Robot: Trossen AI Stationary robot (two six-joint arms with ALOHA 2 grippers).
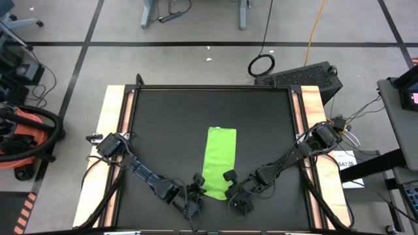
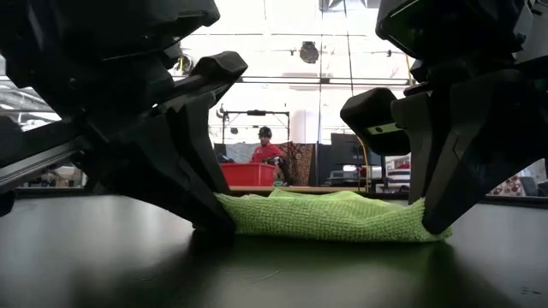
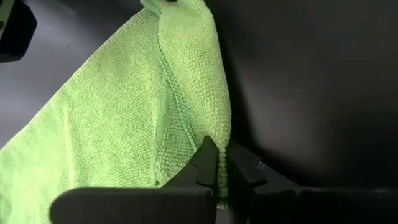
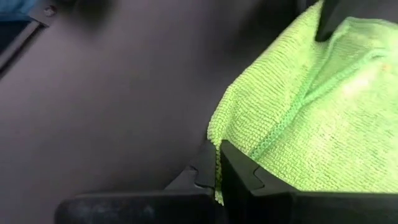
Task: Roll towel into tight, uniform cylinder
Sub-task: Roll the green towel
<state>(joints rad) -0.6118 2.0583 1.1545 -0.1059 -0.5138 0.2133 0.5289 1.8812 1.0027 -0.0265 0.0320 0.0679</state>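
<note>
The lime-green towel (image 1: 219, 160) lies folded into a narrow strip on the black mat (image 1: 163, 130), its long axis running near to far. My left gripper (image 1: 198, 188) stands at the strip's near left corner, shut on it. My right gripper (image 1: 230, 190) stands at the near right corner, shut on it. In the low view the towel's near end (image 2: 330, 216) lies flat on the mat between the two grippers. My left gripper pinches the towel's near left corner (image 3: 221, 163) between its two fingers, at the hemmed edge. The fingers slant down from the near left. The corner lies on the mat, slack. My right gripper pinches the towel's near right corner (image 4: 217, 163) between its two fingers, at the edge. The fingers slant down from the near right. The corner lies on the mat, slack.
The black mat has wooden borders at left (image 1: 108, 143) and right (image 1: 313, 117). Beyond the far edge lie cables and a black case (image 1: 307, 77). A person in red (image 2: 265, 147) shows far behind in the room.
</note>
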